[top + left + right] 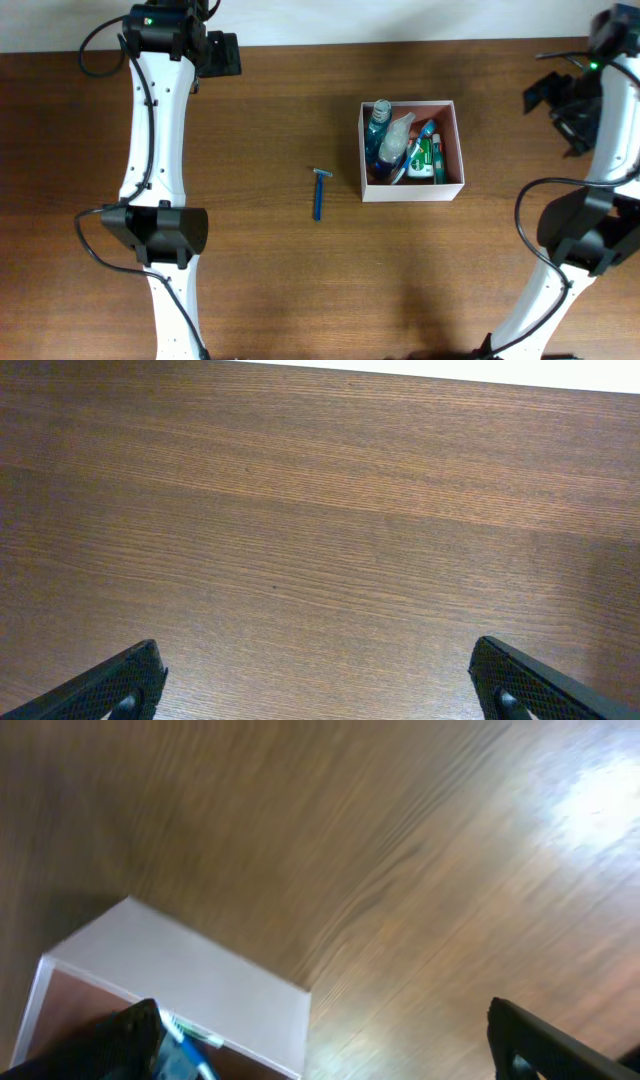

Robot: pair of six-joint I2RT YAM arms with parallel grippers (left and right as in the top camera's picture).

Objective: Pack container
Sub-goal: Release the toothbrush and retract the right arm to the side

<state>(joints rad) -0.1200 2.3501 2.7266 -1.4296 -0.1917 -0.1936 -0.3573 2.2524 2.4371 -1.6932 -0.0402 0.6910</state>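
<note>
We see the container on the table, toiletries inside and a blue razor lying outside near it, while our left hand and right hand both gape apart, empty.

So the left gripper was hanging over the table with its fingers spread way apart, only the dark, mesh-textured tips poking in on either side. Brown wood grain ran crosswise between and ahead of them. Far ahead, a thin white strip sat past the table's edge.
</note>
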